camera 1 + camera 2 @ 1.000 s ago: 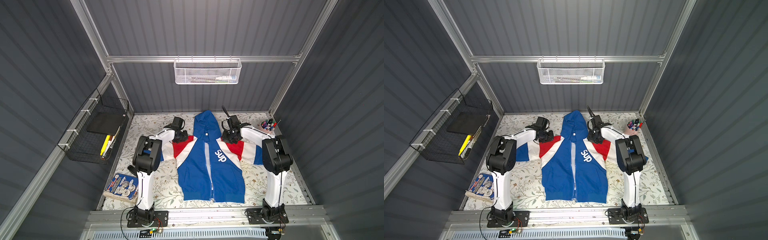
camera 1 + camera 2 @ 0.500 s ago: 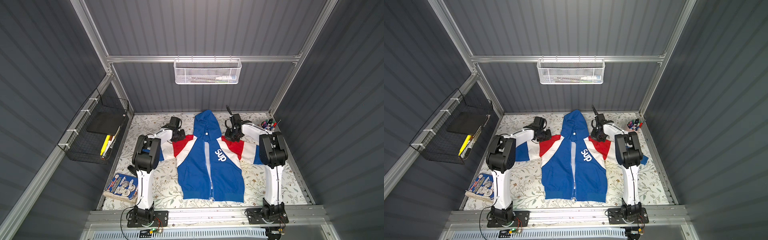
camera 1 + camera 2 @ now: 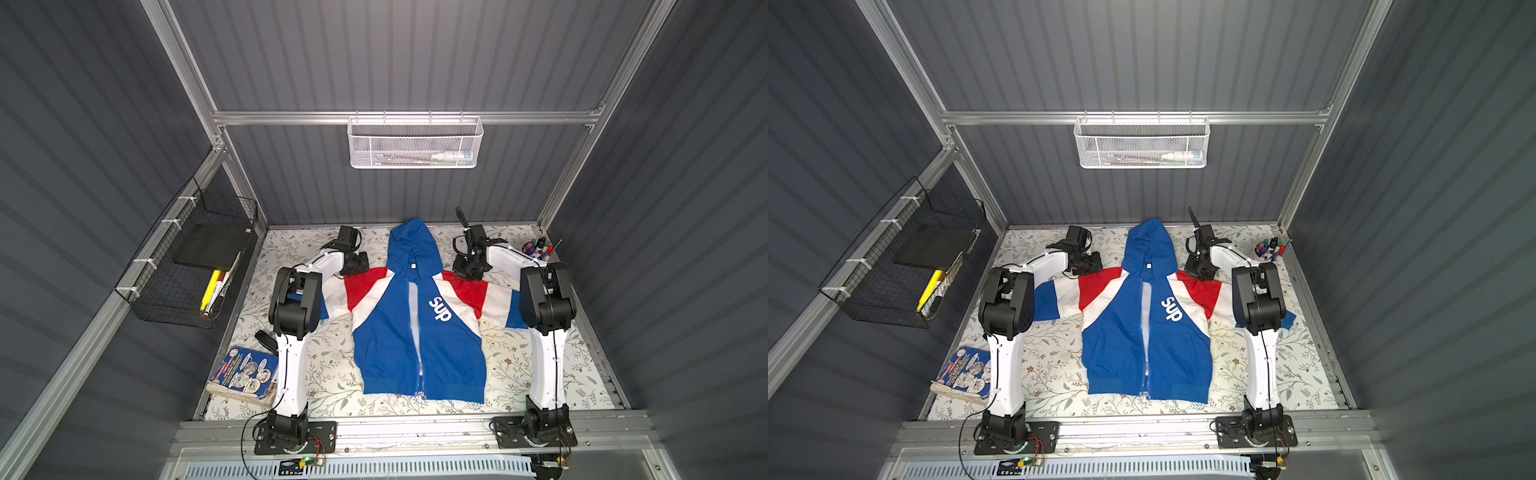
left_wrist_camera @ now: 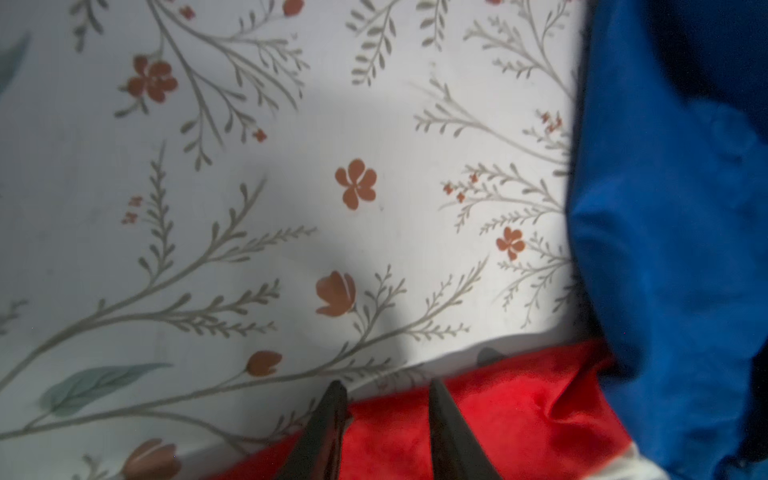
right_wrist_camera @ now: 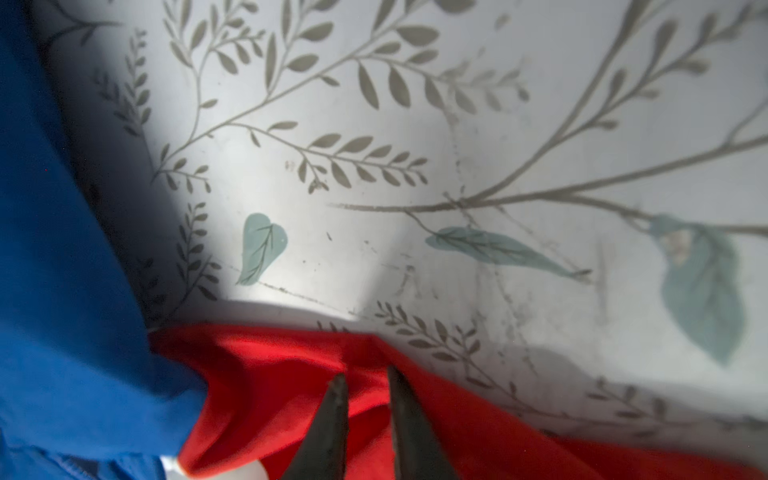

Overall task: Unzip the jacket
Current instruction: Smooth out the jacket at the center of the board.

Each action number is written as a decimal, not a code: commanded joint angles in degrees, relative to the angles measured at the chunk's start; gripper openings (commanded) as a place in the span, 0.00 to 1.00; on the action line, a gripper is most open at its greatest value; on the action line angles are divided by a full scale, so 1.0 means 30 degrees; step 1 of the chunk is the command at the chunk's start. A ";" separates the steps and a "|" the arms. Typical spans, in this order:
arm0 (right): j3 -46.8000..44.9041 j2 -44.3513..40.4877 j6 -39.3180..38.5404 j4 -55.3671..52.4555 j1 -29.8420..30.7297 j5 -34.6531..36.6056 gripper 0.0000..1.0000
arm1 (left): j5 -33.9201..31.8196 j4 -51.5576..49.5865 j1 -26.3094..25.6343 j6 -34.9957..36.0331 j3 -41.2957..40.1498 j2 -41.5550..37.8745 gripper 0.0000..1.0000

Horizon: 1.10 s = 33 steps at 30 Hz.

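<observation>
A small hooded royal-blue jacket [image 3: 382,345] with red and white diagonal shoulder bands and white "Sup" lettering lies front up and flat on the floral-printed counter [image 3: 332,374]. Its hood points toward the back wall, its hem toward the arm bases, and its sleeves are spread to either side. The left end effector [image 4: 385,386] sits at the edge of the red shoulder band on its side, fingers clearly parted and holding nothing, with red cloth lying flat beneath the gap. The right end effector [image 5: 365,374] is at the other red shoulder. Its fingers are parted more narrowly, with a raised fold of red cloth at the tips, and it does not appear to be pinching the fold. The white zip line [image 3: 413,316] runs from collar to hem in both top views. Whether its teeth are meshed, and where the slider sits, is too small to tell. The cloth looks light, thin and limp, so it will likely bunch and slide on the counter rather than resist a pull. A sensible hold would be the zipper pull itself, with the other end effector pinning the fabric close beside the zip to keep it taut.
</observation>
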 commanded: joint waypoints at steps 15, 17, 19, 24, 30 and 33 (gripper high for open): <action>-1.2943 -1.4762 0.0543 0.3665 -0.0034 -0.0191 0.58 | 0.2709 0.4508 -0.3074 -0.0263 -1.1035 -1.1929 0.49; -1.4642 -1.6729 0.0600 0.3883 -0.0048 0.1073 0.60 | 0.2630 0.5750 -0.3323 -0.0948 -1.3184 -1.3381 0.54; -1.6158 -1.9005 0.0598 0.4029 -0.0158 0.2736 0.64 | 0.2539 0.6924 -0.3325 -0.1425 -1.5298 -1.5293 0.64; -1.8878 -2.3207 0.0156 0.4620 -0.0601 0.6918 0.91 | -0.2040 0.8548 -0.3185 -0.2852 -1.8374 -2.0024 0.99; -1.9839 -2.4485 0.0056 0.5558 -0.0763 1.1519 0.99 | -0.7883 0.9908 -0.2861 -0.1641 -1.8776 -2.2118 0.99; -2.0748 -2.4695 -0.1663 0.8060 -0.0835 1.2024 0.99 | -0.8681 1.1747 -0.2798 0.0383 -1.9142 -2.2179 0.99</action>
